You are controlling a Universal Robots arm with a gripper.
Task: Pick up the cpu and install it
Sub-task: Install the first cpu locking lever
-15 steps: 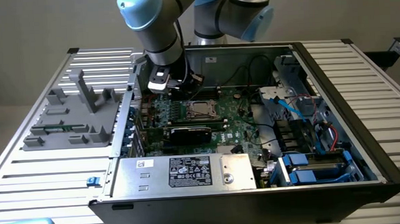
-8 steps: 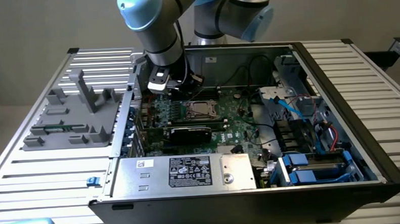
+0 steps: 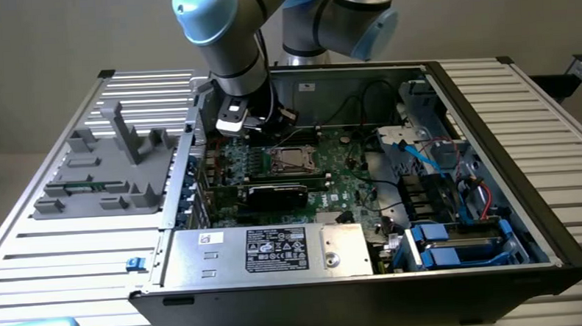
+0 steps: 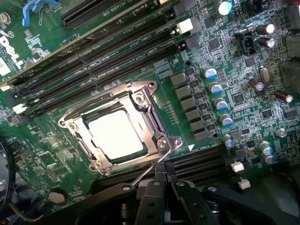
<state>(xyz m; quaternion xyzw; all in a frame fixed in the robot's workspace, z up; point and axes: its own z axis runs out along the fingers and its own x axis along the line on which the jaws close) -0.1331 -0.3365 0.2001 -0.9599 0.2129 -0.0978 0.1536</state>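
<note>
A: Quick, claw state?
B: Gripper (image 4: 165, 178) pinched right together, fingers (image 4: 150, 201) meeting, nothing between them.
A: Where's the cpu?
B: The cpu (image 4: 115, 136) sits flat inside the socket (image 4: 83, 130), shiny top showing through the metal frame (image 4: 148, 111) that lies around it. In the exterior view the cpu (image 3: 293, 159) is centre frame, slightly above the middle, on the motherboard (image 3: 346, 179).
A: Gripper touching it?
B: No. In the wrist view the fingertips are near one corner of the socket, apart from the chip. A thin wire lever (image 4: 146, 172) runs from that corner toward the fingers. Whether they touch, cannot tell.
A: Gripper in the exterior view?
B: Gripper (image 3: 266, 126) hangs inside the open computer case (image 3: 507, 153), up and to the exterior view's left of the socket, under the blue-grey arm (image 3: 232, 40) entering at the top of the frame.
A: Other stuff?
B: Black card (image 3: 278, 194) just below the socket in the frame. Power supply (image 3: 275, 250) with a label, lower centre. Memory slots (image 4: 93, 51) beside the socket, a row of blue-topped capacitors (image 4: 218, 101) on its other side. Grey fixture (image 3: 109, 167) on the slatted table (image 3: 59, 254), exterior view's left, well apart from the motherboard.
</note>
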